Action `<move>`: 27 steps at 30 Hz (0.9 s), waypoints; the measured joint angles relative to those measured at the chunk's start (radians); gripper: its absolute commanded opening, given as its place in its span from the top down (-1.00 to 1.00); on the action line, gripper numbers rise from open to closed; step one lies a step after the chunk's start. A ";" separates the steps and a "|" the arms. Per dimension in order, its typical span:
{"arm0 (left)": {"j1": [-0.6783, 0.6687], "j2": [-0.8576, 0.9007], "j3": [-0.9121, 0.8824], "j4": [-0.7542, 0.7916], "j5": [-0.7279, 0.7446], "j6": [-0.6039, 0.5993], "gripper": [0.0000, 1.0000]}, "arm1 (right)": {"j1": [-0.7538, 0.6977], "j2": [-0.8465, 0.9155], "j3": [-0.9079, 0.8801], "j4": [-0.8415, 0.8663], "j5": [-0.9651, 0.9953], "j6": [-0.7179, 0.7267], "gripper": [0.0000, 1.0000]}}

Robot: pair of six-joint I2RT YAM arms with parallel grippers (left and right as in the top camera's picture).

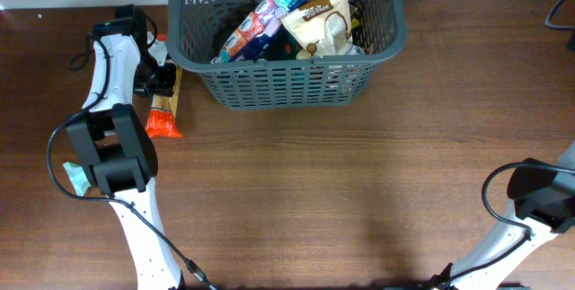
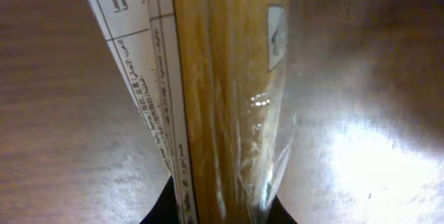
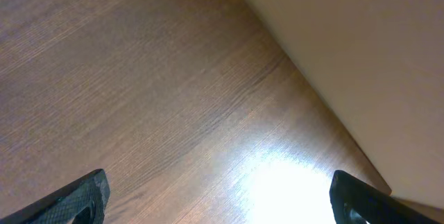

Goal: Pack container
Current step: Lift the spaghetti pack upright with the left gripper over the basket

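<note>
The container [image 1: 286, 83], a dark grey slotted basket, stands at the table's far middle and holds several packets, among them a blue one [image 1: 263, 21] and a cream one [image 1: 322, 19]. To its left lies a long thin packet [image 1: 165, 106] with an orange end. My left gripper [image 1: 162, 76] is shut on that packet's middle. In the left wrist view the long packet [image 2: 222, 92] shows yellow strands in clear wrap with a white label, pinched between my dark fingers [image 2: 163, 209]. My right gripper [image 3: 222, 207] hangs open over bare wood, with nothing between its fingers [image 3: 87, 196].
A small teal packet [image 1: 75, 179] lies under the left arm near the table's left edge. The right arm [image 1: 539, 196] sits at the front right corner. A dark cable [image 1: 561, 7] loops at the far right. A pale wall [image 3: 361, 50] borders the table.
</note>
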 measured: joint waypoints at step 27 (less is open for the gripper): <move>-0.058 -0.137 0.750 -0.107 -0.007 -0.106 0.96 | 0.000 0.000 0.000 0.000 0.000 0.000 -0.98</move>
